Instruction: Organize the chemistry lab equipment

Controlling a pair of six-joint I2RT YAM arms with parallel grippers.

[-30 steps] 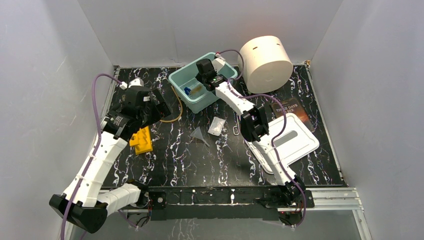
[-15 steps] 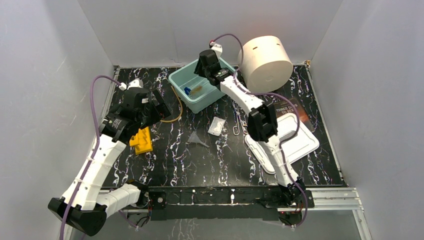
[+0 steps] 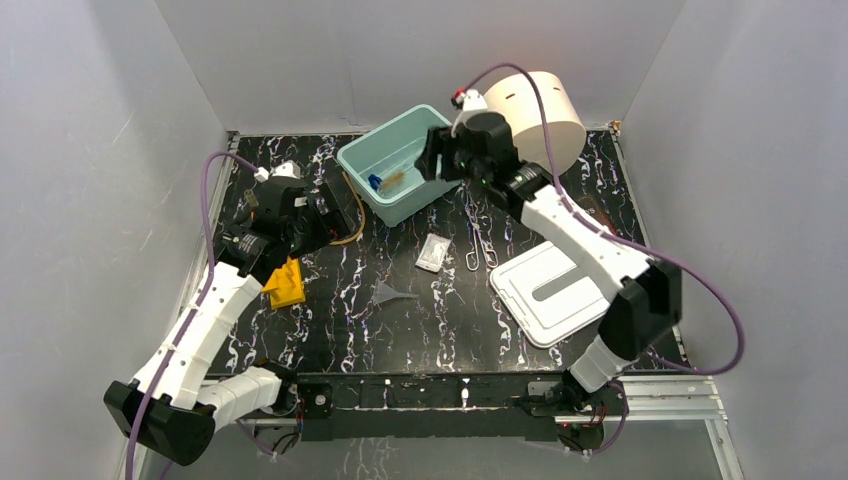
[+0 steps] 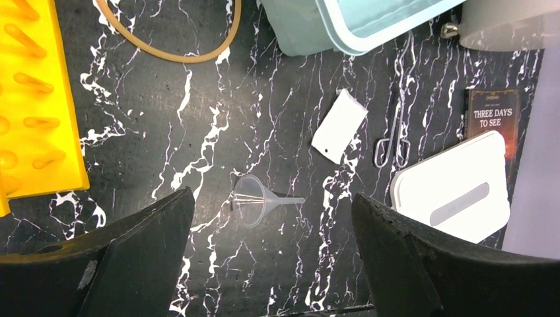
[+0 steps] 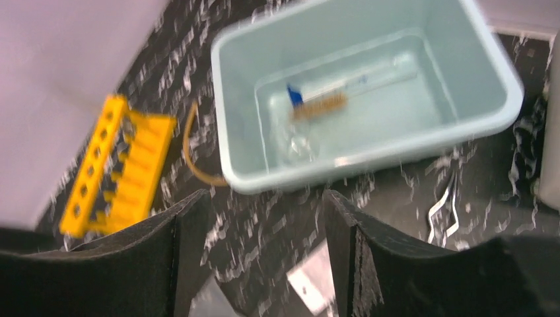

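The right gripper (image 5: 264, 198) hangs wide and empty over the teal bin (image 5: 370, 155) near the table's far edge. The blue-capped clear tube (image 5: 356, 80) and wooden-handled brush (image 5: 320, 105) lie inside, so that drop looks finished. The left gripper (image 4: 272, 198), spread wider and empty, hovers above the clear funnel (image 4: 254, 200) mid-table, probably the next pick. The clear flat packet (image 4: 339, 125) and amber rubber tubing (image 4: 175, 58) lie outside the bin.
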